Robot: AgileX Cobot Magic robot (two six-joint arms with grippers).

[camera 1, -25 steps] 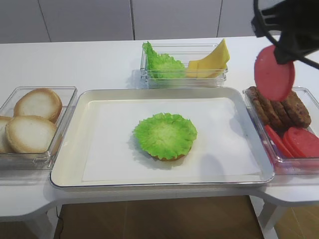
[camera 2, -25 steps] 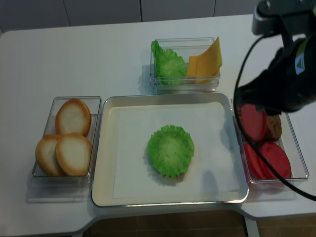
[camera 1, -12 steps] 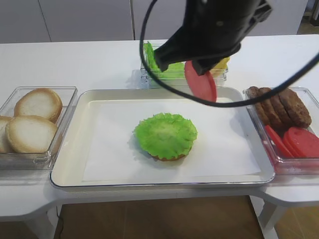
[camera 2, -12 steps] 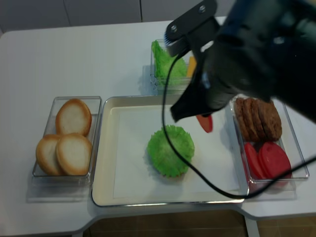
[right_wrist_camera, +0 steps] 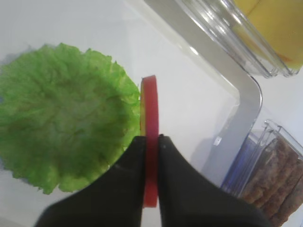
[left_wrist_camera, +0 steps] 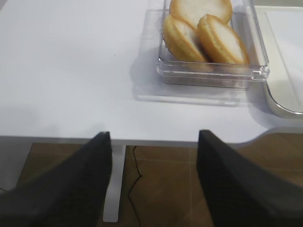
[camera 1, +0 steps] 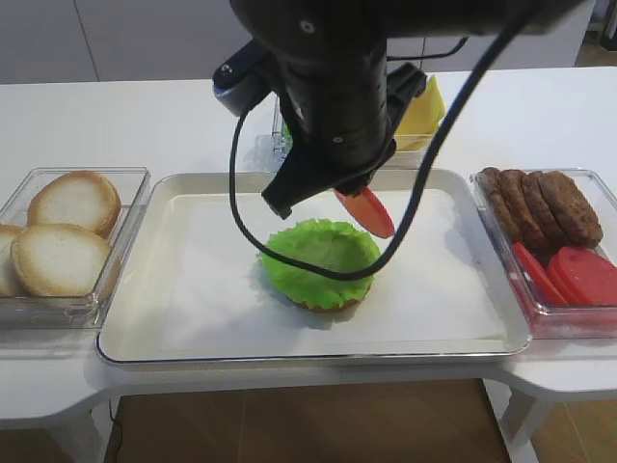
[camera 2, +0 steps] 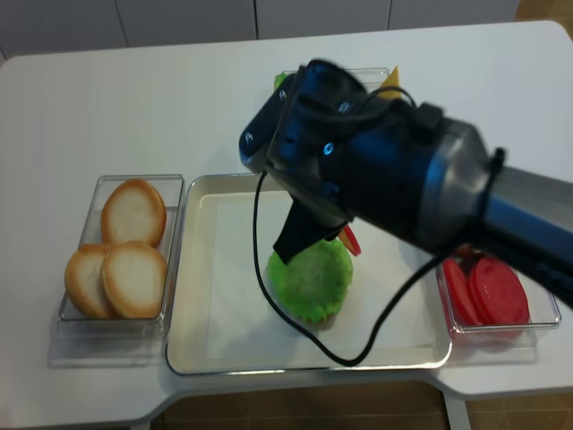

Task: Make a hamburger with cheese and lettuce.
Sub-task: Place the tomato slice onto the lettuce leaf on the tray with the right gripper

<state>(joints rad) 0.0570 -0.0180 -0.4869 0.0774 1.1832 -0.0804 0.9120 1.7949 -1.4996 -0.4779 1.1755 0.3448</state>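
Overhead, right fingers (right_wrist_camera: 150,156) clamped on a red slice (right_wrist_camera: 150,127) — arm hiding the cheese (camera 1: 420,108); left fingers (left_wrist_camera: 99,161) apart.

A second ago we saw the right gripper (right_wrist_camera: 150,142) up at the right, above the tub of patties (camera 1: 540,207) and red slices, with one red slice (camera 1: 365,211) hanging flat-faced from its jaws. Now we find it swung across to the middle of the tray (camera 1: 135,309), its arm blocking much of the back tubs. The slice, pinched the whole way, now hangs tilted just over the right edge of the lettuce (camera 1: 319,257), no longer beside the patties.
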